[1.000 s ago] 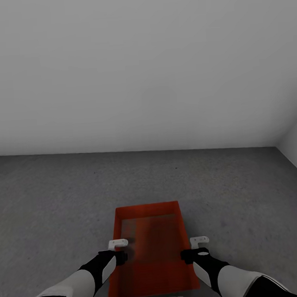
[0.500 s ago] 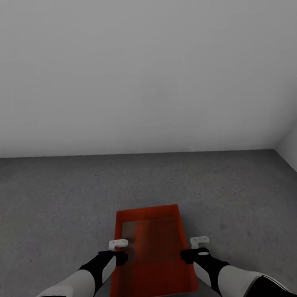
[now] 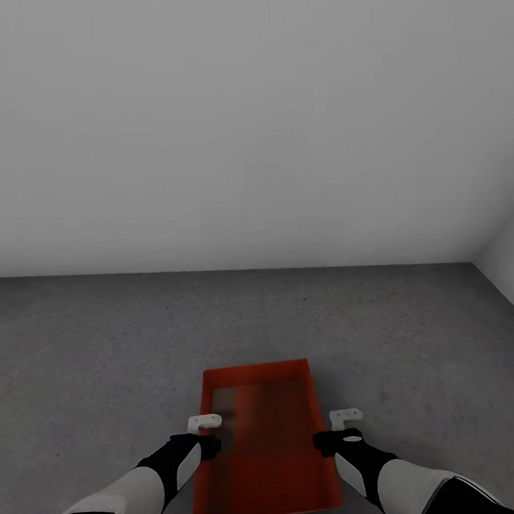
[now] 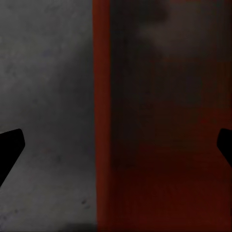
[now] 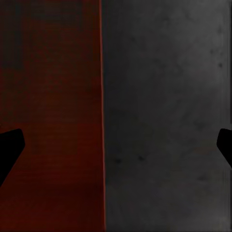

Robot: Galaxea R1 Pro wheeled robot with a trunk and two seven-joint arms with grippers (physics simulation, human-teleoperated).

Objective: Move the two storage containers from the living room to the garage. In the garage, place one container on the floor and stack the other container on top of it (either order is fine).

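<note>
While both arms reached forward over the grey concrete floor (image 3: 415, 330), one orange-red storage container (image 3: 262, 441) lay on that floor between them, its long axis pointing toward the white wall (image 3: 248, 135). The left gripper (image 4: 116, 145) had its fingers spread wide, straddling the container's left wall, with one fingertip above the floor and the other above the ribbed base. The right gripper (image 5: 116, 145) was likewise spread wide across the right wall. Neither gripper pinched the container.
</note>
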